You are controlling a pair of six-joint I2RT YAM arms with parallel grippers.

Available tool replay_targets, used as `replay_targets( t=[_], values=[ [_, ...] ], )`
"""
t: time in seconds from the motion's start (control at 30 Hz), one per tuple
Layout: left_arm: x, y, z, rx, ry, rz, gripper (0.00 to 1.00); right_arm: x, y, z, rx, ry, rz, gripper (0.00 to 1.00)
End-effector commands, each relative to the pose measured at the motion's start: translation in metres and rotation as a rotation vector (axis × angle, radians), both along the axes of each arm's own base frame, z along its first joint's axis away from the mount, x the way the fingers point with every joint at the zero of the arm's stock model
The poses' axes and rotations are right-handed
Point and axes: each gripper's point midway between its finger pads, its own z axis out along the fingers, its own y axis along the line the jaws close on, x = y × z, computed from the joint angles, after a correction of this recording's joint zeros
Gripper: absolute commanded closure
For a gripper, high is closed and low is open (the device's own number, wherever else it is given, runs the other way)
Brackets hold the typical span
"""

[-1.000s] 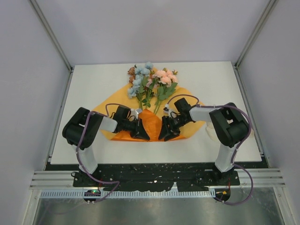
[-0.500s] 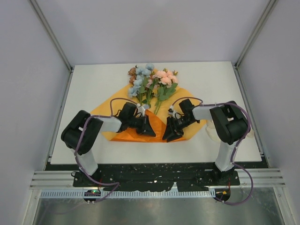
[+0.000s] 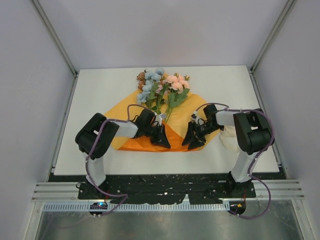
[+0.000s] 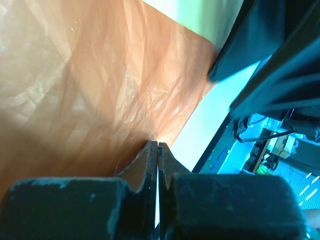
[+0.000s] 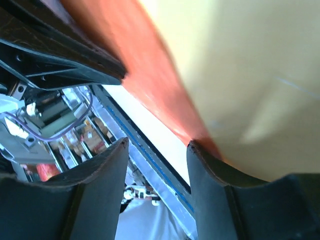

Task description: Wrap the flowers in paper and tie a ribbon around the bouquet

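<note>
The flowers (image 3: 161, 86), blue, pink and peach, lie with their stems on the orange paper (image 3: 125, 125), which is spread across the table's middle. A darker folded flap (image 3: 173, 136) of the paper lies between my grippers. My left gripper (image 3: 162, 139) is shut, its tips (image 4: 154, 144) pinching the paper's (image 4: 90, 90) edge where the creases run together. My right gripper (image 3: 192, 141) is open at the flap's right side. In the right wrist view, one of that gripper's (image 5: 157, 145) fingers (image 5: 210, 170) touches the paper's (image 5: 150, 85) near edge, with nothing between the jaws. A cream-white bundle (image 3: 227, 137), perhaps the ribbon, shows under the right arm.
The white table (image 3: 100, 85) ends at a black rail (image 3: 165, 175) on the near side of both grippers. Grey walls stand at the left, right and back. The two wrists are about a hand's width apart.
The paper flap that stood up between the grippers has come down flat. My left gripper moved right with the paper. My right gripper drew off to the right, still open.
</note>
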Motion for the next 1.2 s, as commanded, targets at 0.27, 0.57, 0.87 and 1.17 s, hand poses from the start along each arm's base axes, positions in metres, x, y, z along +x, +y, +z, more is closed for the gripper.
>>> replay_targets(
  t=[0.27, 0.57, 0.87, 1.17],
  values=[
    [0.003, 0.021, -0.044, 0.186, 0.033, 0.031, 0.98, 0.081, -0.192, -0.022, -0.513, -0.069, -0.324, 0.25],
    [0.004, 0.021, -0.041, 0.188, 0.021, 0.032, 0.98, 0.136, -0.262, -0.015, -0.756, -0.192, -0.445, 0.21],
    [0.006, 0.021, -0.041, 0.188, 0.012, 0.030, 0.98, 0.158, -0.196, -0.019, -0.429, -0.140, -0.375, 0.22],
    [0.007, 0.019, -0.043, 0.184, 0.019, 0.019, 0.98, 0.175, -0.134, 0.022, 0.008, -0.158, -0.402, 0.24]
  ],
)
